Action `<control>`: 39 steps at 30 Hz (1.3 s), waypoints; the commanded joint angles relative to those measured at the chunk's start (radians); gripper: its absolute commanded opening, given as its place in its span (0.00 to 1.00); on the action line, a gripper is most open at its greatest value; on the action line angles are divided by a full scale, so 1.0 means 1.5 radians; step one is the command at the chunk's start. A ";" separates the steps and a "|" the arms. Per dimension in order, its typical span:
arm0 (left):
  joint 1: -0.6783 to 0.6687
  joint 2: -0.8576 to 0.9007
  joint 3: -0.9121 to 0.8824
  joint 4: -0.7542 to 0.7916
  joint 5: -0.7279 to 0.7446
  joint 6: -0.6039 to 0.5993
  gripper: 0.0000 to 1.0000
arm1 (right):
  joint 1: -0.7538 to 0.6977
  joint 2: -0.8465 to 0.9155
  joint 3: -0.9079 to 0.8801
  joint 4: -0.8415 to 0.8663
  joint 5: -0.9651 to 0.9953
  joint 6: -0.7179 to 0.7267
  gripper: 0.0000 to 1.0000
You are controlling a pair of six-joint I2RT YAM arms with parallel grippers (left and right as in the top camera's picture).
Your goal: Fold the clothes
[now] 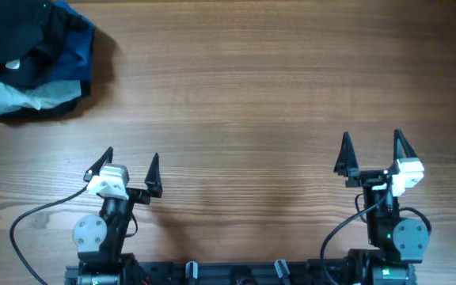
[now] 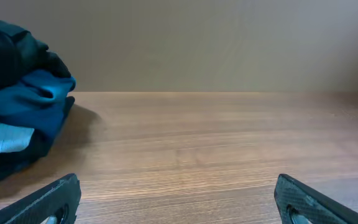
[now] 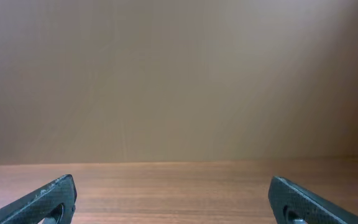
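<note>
A crumpled pile of clothes (image 1: 34, 57), black, dark blue and light blue, lies at the far left corner of the wooden table (image 1: 244, 95). It also shows at the left of the left wrist view (image 2: 17, 106). My left gripper (image 1: 130, 164) is open and empty near the front edge, well short of the pile; its fingers frame bare wood in the left wrist view (image 2: 178, 198). My right gripper (image 1: 373, 149) is open and empty at the front right, its fingers wide apart in the right wrist view (image 3: 173, 198). No clothes show there.
A plain beige wall (image 3: 179, 81) stands behind the table's far edge. Both arm bases and a black cable (image 1: 30, 222) sit at the front edge.
</note>
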 commanded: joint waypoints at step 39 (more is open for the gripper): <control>-0.003 -0.005 -0.003 -0.003 -0.004 -0.009 1.00 | 0.020 -0.085 -0.041 -0.173 0.037 -0.017 1.00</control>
